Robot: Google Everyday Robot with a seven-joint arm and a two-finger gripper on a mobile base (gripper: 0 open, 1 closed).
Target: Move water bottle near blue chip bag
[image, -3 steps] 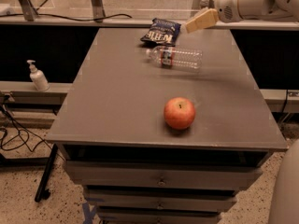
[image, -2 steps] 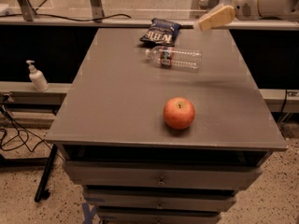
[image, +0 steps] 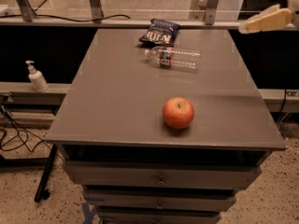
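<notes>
The water bottle [image: 174, 58] lies on its side on the far part of the grey table [image: 117, 101], white cap pointing left, red-and-white label near the cap. The dark blue chip bag [image: 160, 32] lies just behind it at the table's far edge, a small gap between them. My gripper [image: 264, 21] is at the upper right edge of the view, beyond the table's right side and well away from the bottle. Its tan fingers and part of its pale hand show; it holds nothing that I can see.
A red apple [image: 178, 112] sits toward the front right of the table. A small white pump dispenser [image: 36, 77] stands on a low ledge to the left. Drawers sit under the tabletop. Cables lie on the floor at left.
My gripper has moved away to the right and up, from beside the chip bag and bottle to past the table's right edge. Bottle, bag and apple have not moved.
</notes>
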